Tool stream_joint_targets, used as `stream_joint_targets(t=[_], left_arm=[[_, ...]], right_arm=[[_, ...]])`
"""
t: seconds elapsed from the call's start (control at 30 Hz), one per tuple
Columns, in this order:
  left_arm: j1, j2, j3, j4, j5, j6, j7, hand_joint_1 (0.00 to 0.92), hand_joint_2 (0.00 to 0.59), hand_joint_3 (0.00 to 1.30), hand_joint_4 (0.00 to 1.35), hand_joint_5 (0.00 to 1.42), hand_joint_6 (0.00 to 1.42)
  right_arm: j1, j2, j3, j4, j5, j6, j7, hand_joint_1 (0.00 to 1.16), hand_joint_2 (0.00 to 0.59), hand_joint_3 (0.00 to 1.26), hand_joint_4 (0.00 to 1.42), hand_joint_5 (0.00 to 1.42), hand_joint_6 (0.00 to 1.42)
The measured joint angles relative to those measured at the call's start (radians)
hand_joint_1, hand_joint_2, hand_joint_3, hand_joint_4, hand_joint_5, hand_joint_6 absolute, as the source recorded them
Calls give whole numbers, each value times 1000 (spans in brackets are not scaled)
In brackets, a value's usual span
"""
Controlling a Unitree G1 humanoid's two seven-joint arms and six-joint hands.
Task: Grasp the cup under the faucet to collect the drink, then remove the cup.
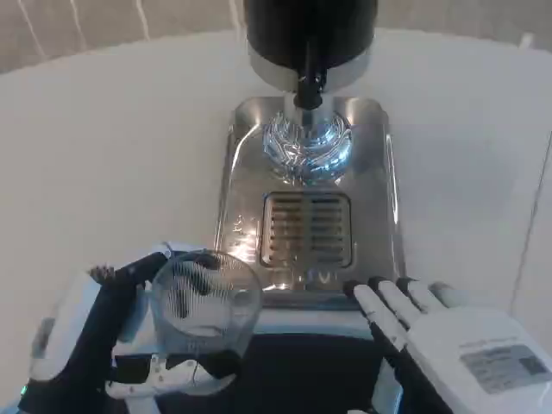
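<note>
Clear plastic, the cup [203, 317] sits low on the left in the grip of the left robot hand [103, 345], fingers wrapped around its sides, just before the steel drip tray [250, 181] and well short of the black faucet [309, 86]. The right robot hand [448, 345] holds nothing, fingers extended, slightly apart, near the tray's front edge on the white desk [103, 155].

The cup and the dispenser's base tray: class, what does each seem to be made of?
The cup looks like clear plastic, possibly glass: the left hand shows through it. The base tray looks like polished metal, shiny with mirror-like reflections.
</note>
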Motion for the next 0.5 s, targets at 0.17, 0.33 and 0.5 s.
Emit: stream_joint_targets(t=[0.17, 0.33, 0.5], left_arm=[[-18, -3, -8, 38, 40, 16, 22, 529, 100, 962, 1166, 1362, 1424], [-29, -8, -31, 67, 75, 29, 55, 529, 100, 962, 1166, 1362, 1424], [-37, -9, -38, 74, 77, 31, 74, 529, 101, 962, 1160, 1362, 1424]], right_arm=[[0, 0, 18, 0, -28, 12, 0, 216, 517, 0, 0, 0, 0], [-4, -2, 42, 12, -49, 27, -16, 209, 516, 0, 0, 0, 0], [-5, -3, 60, 28, -62, 38, -32, 203, 516, 0, 0, 0, 0]])
